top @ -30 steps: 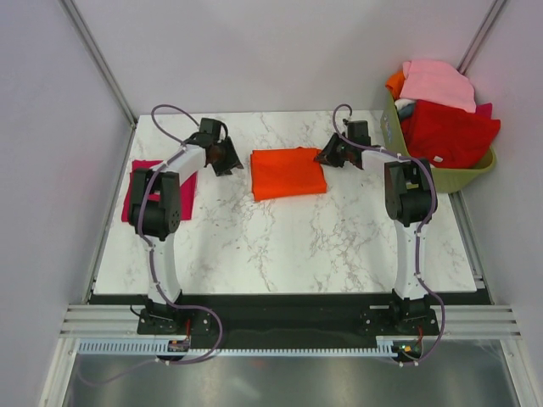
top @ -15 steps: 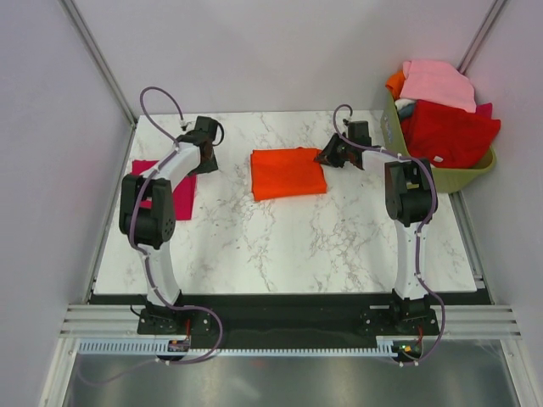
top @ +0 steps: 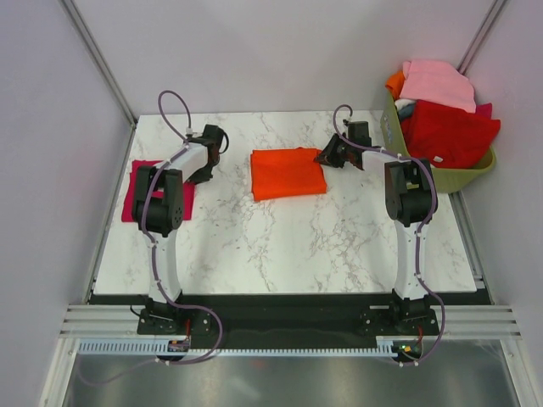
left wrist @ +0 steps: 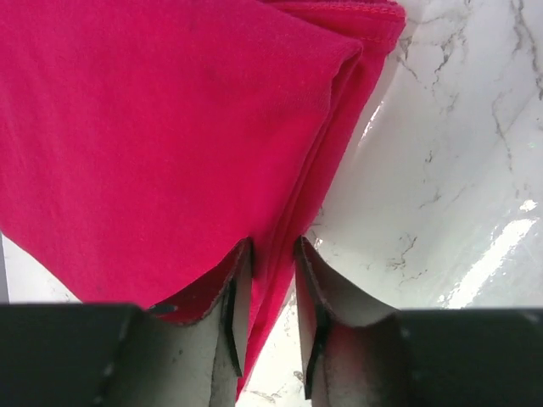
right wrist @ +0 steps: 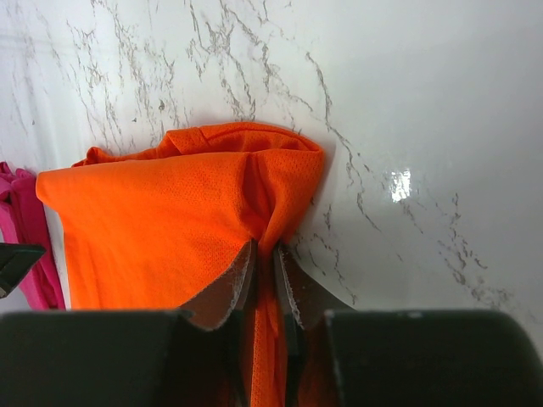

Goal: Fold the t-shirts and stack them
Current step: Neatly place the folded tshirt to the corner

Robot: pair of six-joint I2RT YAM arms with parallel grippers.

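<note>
Near the far edge of the white marble-patterned tabletop, about midway between its left and right edges, lies the bright orange folded cloth t-shirt, a flat, roughly square shape. The right end effector meets the orange t-shirt at its right side. In the right wrist view, the right end effector has its two dark fingers drawn narrow, with a bunched fold of the orange t-shirt pinched between them, and the mesh weave of the cloth shows clearly. Against the left edge of the tabletop lies the crimson-magenta folded cloth t-shirt, partly covered from above by the left arm. The left end effector sits at the right side of this t-shirt, towards its far corner. In the left wrist view, the left end effector is nearly closed, and the layered edge of the crimson-magenta t-shirt runs down between its fingers, not yet gripped. The two t-shirts lie well apart, with bare marble between them. At the far right corner, standing on the tabletop, an olive-green plastic basket holds a heap of red, pink and orange cloth.
</note>
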